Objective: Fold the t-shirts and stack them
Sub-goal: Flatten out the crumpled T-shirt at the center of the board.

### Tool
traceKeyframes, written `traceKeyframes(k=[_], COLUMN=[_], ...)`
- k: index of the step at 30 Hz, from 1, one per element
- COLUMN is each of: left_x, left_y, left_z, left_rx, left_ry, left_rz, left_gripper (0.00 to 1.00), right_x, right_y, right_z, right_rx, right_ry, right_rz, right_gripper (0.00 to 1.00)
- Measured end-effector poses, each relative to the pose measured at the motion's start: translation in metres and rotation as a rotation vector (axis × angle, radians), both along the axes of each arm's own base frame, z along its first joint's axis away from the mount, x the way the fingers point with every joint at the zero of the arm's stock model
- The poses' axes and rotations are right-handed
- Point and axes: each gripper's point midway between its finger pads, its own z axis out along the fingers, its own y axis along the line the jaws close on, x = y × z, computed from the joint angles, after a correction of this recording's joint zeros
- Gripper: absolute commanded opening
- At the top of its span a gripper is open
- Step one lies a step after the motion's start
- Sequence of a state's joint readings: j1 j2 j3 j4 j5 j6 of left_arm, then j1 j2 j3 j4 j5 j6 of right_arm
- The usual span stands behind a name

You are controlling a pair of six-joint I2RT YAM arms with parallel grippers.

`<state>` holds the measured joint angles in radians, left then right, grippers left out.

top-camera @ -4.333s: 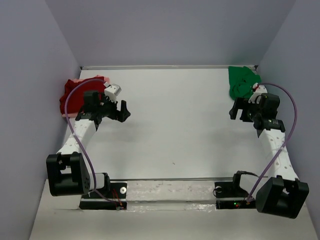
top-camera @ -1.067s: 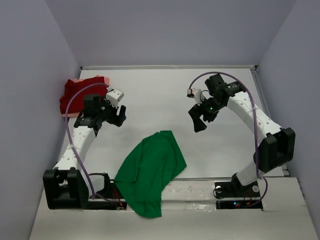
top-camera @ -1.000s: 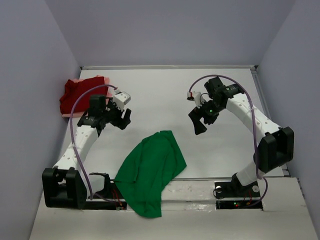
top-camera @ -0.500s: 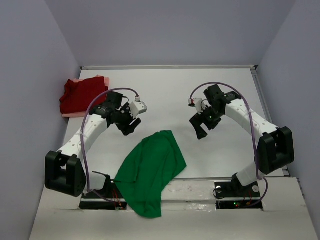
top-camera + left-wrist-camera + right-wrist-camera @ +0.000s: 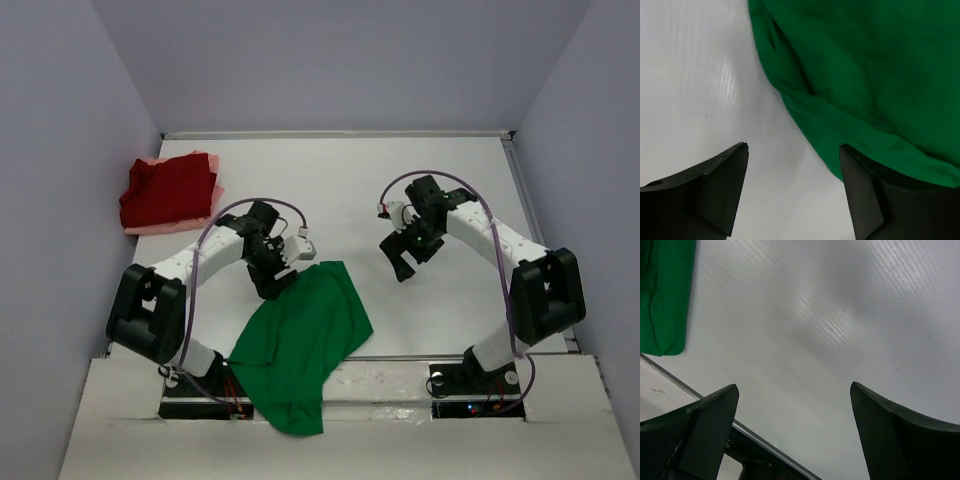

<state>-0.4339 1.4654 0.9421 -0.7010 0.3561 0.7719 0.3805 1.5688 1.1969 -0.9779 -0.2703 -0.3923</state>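
A bright green t-shirt (image 5: 305,335) lies crumpled at the table's near left, and its lower part hangs over the front edge. My left gripper (image 5: 273,283) is open at the shirt's far-left edge. In the left wrist view the green t-shirt (image 5: 865,75) fills the upper right. There the left gripper (image 5: 792,147) has one finger over bare table and the other over the cloth's border. A dark red t-shirt (image 5: 168,190) sits on a pale pink one (image 5: 148,229) at the back left. My right gripper (image 5: 402,263) hangs open over bare table, holding nothing. The right wrist view shows that right gripper (image 5: 794,386) and a corner of the green t-shirt (image 5: 665,295).
Grey walls close in the white table (image 5: 350,190) on the left, back and right. A metal rail (image 5: 420,357) runs along the front edge between the two arm bases. The same front rail (image 5: 765,442) shows under the right gripper.
My left arm has swung right and nearer, from beside the red shirt to the green shirt's far-left edge. The right gripper has dropped slightly toward me. The green shirt has moved from the back right to the near left; the other shirts have not moved.
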Motion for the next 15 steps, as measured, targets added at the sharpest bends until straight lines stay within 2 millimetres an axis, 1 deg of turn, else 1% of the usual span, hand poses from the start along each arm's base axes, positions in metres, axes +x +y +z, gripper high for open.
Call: traceKeyframes(k=[3,8,15], left_x=[-0.009,-0.022,-0.029], left_y=[-0.008,-0.017,-0.032], left_z=[-0.006,-0.015,-0.008], left_rx=[0.009,0.008,-0.032], left_ry=[0.034,0.103,0.127], left_rz=[-0.042,-0.083,-0.122], left_gripper=[0.82,0.79,0.75], right_x=[-0.003,0.001,-0.001], right_y=[-0.002,-0.004,-0.007], right_z=[-0.007,-0.009,-0.017], right_rx=[-0.013,-0.024,-0.043], right_ry=[0.016,0.002,0.01], right_rz=[-0.005,-0.009,-0.012], right_gripper=[0.98,0.97,0.97])
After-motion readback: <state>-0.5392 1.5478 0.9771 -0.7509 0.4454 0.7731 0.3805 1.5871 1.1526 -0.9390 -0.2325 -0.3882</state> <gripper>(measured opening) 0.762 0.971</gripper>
